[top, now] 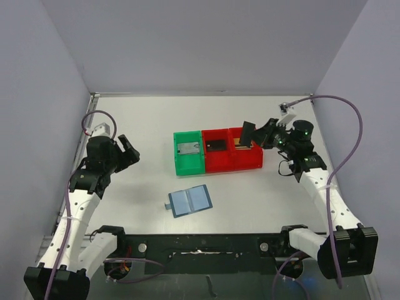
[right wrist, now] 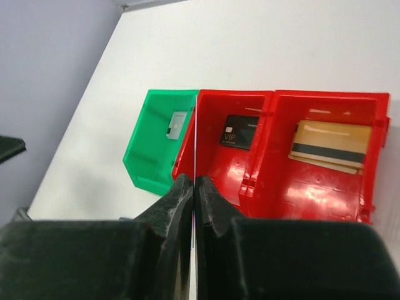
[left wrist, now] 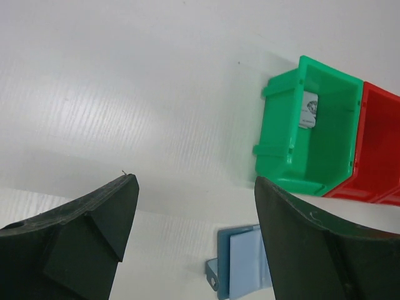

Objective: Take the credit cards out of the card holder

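White table (top: 137,119), grey walls (top: 187,44). Green plastic bin (top: 189,167): silver card (top: 187,149). Two red plastic bins (top: 231,164): black card (top: 217,145), tan card (right wrist: 328,144). Your left gripper (top: 131,149) gapes; right gripper (top: 261,135) pinches a dark card (top: 248,132). Blue bifold card holder (top: 190,201) lies open before the bins.

white table top (left wrist: 125,94): matt plastic-looking sheet, fine ribbing visible in left wrist view. green open-top plastic bin (right wrist: 147,150) and two red plastic bins (right wrist: 312,194), mid-frame: moulded, glossy, highlights on the floors. blue flat bifold card holder (top: 190,201): smooth, matt; plastic or leatherette, can't tell. black VIP card (right wrist: 239,131): satin plastic. tan striped card (right wrist: 328,144): duller. left gripper fingers (left wrist: 94,231), right gripper fingers (right wrist: 172,206): black matt plastic, slightly grainy. thin dark card (top: 248,132) in the right ones: finish unreadable.
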